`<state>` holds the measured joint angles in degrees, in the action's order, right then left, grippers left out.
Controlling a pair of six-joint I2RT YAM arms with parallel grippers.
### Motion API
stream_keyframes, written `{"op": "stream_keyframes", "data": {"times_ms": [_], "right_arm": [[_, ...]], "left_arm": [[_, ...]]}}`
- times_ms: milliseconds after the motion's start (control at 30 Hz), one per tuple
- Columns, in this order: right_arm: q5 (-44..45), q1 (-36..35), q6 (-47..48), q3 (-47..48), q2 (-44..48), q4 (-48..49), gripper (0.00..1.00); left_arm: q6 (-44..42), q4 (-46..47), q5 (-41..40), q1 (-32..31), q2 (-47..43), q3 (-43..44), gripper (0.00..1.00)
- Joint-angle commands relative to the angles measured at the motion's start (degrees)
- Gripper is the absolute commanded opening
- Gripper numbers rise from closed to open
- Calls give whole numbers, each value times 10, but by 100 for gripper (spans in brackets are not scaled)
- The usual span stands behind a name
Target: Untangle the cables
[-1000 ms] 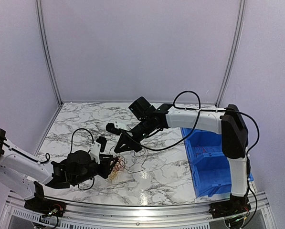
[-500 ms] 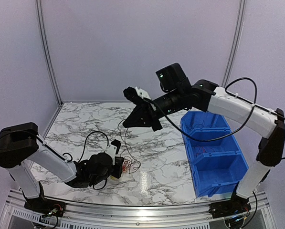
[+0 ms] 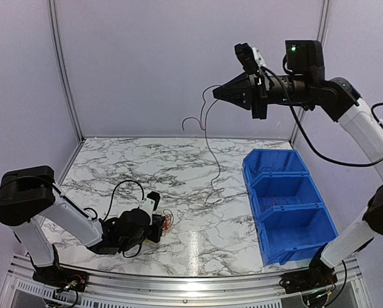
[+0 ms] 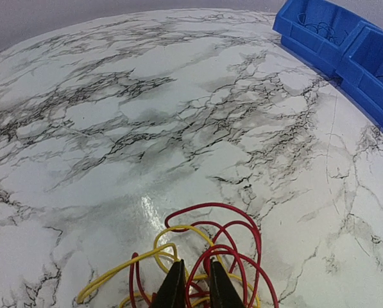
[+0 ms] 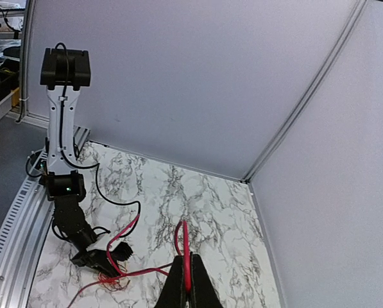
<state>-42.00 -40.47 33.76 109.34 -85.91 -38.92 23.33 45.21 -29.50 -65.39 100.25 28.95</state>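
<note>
1. Plainly, you had the task only partly done. Most of the cables (image 3: 167,220) lay in one small knot of red and yellow loops on the near left of the marble table (image 3: 114,167).
2. Your left gripper (image 4: 194,274) sat low at that knot. Its jaws were drawn narrow, with red strands running between the tips. I judged that it was pinning the cables down as an anchor.
3. Your right gripper (image 3: 217,94) was raised high over the far right of the table. Its jaws were closed tight on a single red wire (image 5: 184,247).
4. From that grip one thin strand hung down to the table near its middle, apart from the knot in the overhead view. It read dark there and red in the right wrist view.
5. The right wrist view showed a red strand running from the fingers back toward the knot. I could not confirm that the wire was fully free.
6. The blue bin (image 3: 250,183) stood on the right. Thin wire showed in at least one compartment, though I could not tell which. I took that as some wires already sorted.
7. In my judgement three steps were left: draw the lifted wire clear, deposit it, then separate the red and yellow loops in the knot.
</note>
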Motion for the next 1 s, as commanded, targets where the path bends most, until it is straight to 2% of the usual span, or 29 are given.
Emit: {"op": "stream_keyframes", "data": {"times_ms": [0,133,267,467,567,733,833,967], "right_arm": [[32,40,13,-4,47,-13,0],[39,92,20,-29,92,-12,0],[68,126,34,-76,151,-13,0],[151,174,74,-191,230,-16,0],[224,206,102,-292,274,3,0],[268,288,129,-442,331,25,0],[279,327,140,-494,345,28,0],[287,388,166,-516,338,28,0]], "left_arm": [[8,3,-9,-1,-21,-19,19],[7,-3,-20,0,-36,-26,29],[6,-17,-26,0,-46,-24,32],[-1,-38,-25,0,-52,-16,34],[-3,-44,-26,0,-55,-15,34],[-1,-46,-28,0,-58,-17,34],[-1,-46,-24,0,-58,-18,35],[-3,-47,-24,0,-57,-18,35]]}}
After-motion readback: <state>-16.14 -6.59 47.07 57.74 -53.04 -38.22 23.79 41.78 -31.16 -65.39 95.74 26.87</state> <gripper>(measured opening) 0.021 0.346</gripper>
